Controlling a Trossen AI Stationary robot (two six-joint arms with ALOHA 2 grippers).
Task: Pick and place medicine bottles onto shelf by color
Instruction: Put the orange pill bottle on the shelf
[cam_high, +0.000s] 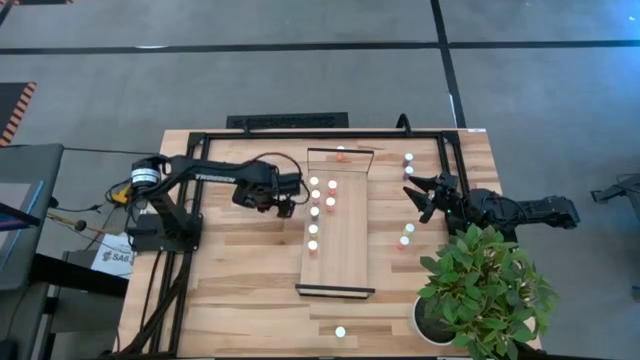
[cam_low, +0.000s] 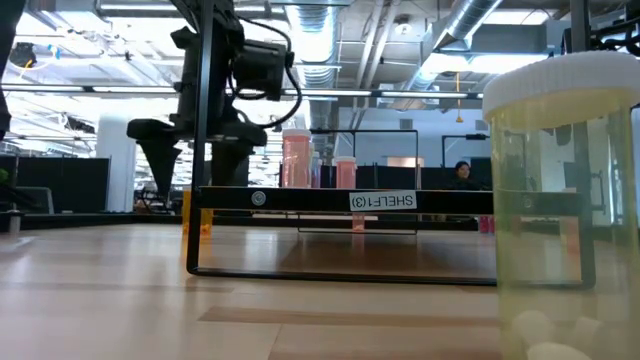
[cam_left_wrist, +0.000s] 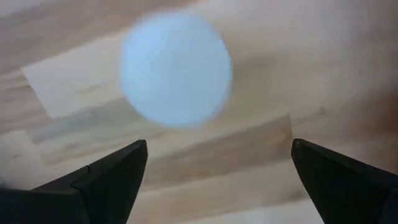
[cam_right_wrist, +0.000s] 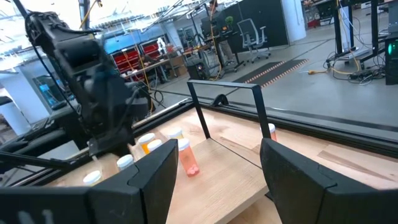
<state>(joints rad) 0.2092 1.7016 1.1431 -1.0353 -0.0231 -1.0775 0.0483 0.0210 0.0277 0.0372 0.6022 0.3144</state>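
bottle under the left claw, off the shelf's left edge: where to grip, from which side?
Grip the medicine bottle just below its white cap, descending from straight above. It stands upright with only its round top facing the open left claw, and the shelf bottles alongside probably make a side approach tight.

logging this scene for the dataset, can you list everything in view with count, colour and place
medicine bottles: about eight white-capped at the shelf, mostly along its left side, one on the table beyond its far end; four more on the table right of the shelf; one near the front edge; bodies reddish, orange, purple or yellow where visible
shelf: one, pale wood with dark end rails, table centre
table: one, slatted light wood
potted plant: one, green, front right corner
black frame: one, around the table's back and left
left gripper: open, over a white cap just left of the shelf
right gripper: open, right of the shelf
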